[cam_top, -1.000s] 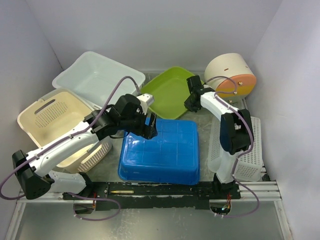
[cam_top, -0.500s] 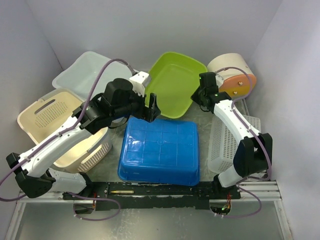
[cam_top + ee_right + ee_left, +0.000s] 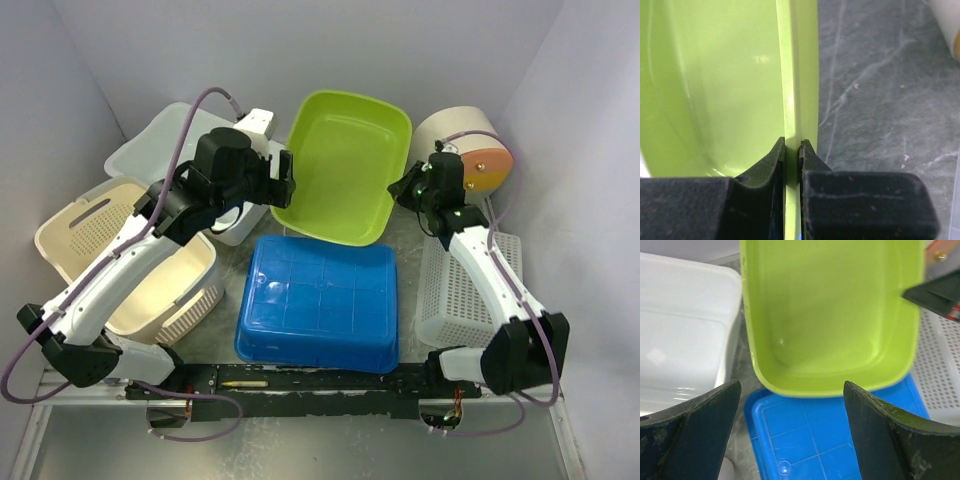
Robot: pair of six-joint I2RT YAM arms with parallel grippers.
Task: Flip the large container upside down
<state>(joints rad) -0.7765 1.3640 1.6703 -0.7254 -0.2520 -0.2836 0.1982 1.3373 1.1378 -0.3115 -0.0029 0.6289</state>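
— Grey table (image 3: 880, 100), pale walls (image 3: 300, 50) all round. Where's the green tub (image 3: 345, 165)?
— Tipped up, rim pinched in the right gripper (image 3: 792, 143); its wrist view shows that. Left gripper (image 3: 790, 390) spread wide, tub just ahead.

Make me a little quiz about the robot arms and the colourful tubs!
1. True or false: the right tool is shut on the rim of the green tub.
2. Which tub lies upside down on the table? A: the green tub. B: the blue tub. C: neither.
3. Fill the gap: the left tool is ____ and holds nothing.

Key: 1 true; 2 B; 3 open.
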